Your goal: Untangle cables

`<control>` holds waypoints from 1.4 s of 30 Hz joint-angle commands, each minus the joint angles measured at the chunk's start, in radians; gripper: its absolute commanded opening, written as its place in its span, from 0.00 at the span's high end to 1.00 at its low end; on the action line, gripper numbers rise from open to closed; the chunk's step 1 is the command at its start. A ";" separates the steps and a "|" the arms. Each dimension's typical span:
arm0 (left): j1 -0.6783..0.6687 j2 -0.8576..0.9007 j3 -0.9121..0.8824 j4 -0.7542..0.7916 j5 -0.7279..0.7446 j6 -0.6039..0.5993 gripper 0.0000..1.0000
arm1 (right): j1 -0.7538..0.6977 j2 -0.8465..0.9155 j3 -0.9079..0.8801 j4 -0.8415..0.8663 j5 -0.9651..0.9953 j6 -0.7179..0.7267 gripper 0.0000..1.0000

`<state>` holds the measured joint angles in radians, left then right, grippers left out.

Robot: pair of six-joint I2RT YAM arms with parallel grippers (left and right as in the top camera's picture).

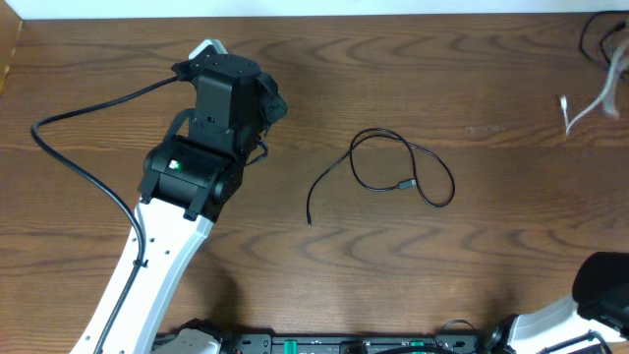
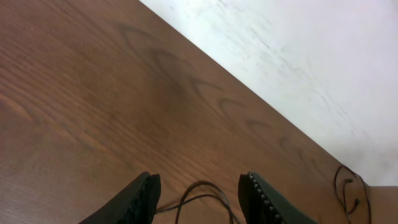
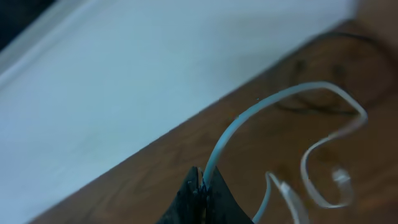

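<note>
The right tool [image 3: 202, 183] is clenched on the white cable [image 3: 216, 155], which rises from its fingertips and curls away with its plug end hanging free. Take the looped black cable [image 1: 398, 167] in the middle of the desk [image 1: 472, 285] as the marker. The white cable is far to its right, near the desk's edge. Another black cord [image 1: 597, 39] lies just past the white one, on the side away from the marker. The right wrist view is too blurred to show whether those two cross.

The left tool [image 2: 200, 176] is released and high over the desk, well to the left of the marker. A thin black cord [image 2: 214, 186] shows on the wood between its fingers.

The step in hand looks like drawing the white cable clear of its black neighbour. It is best pulled slowly toward the bare wood short of the marker. The free plug needs watching for snags, and the pull should stop if the black cord drags along. The white cable should then be laid down well apart from the looped cable.
</note>
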<state>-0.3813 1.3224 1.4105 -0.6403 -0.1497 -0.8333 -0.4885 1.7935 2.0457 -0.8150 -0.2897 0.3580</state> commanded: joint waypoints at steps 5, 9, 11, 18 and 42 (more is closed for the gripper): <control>0.005 0.004 0.014 -0.003 -0.019 0.018 0.54 | -0.121 0.110 0.002 -0.027 0.116 0.024 0.99; 0.005 0.004 0.014 -0.003 -0.019 0.018 0.55 | -0.160 0.171 0.002 -0.043 0.177 0.032 0.99; 0.005 0.004 0.014 -0.004 -0.019 0.018 0.55 | -0.182 0.209 0.002 -0.060 0.230 0.066 0.99; 0.005 0.006 0.014 -0.003 -0.019 0.018 0.55 | -0.220 0.279 0.002 -0.072 0.209 0.076 0.01; 0.004 0.232 0.014 -0.053 0.233 0.240 0.55 | 0.207 0.277 -0.025 -0.433 -0.313 -0.412 0.01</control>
<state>-0.3813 1.5192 1.4105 -0.6819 0.0502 -0.6338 -0.3660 2.0789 2.0384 -1.2236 -0.6479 0.0742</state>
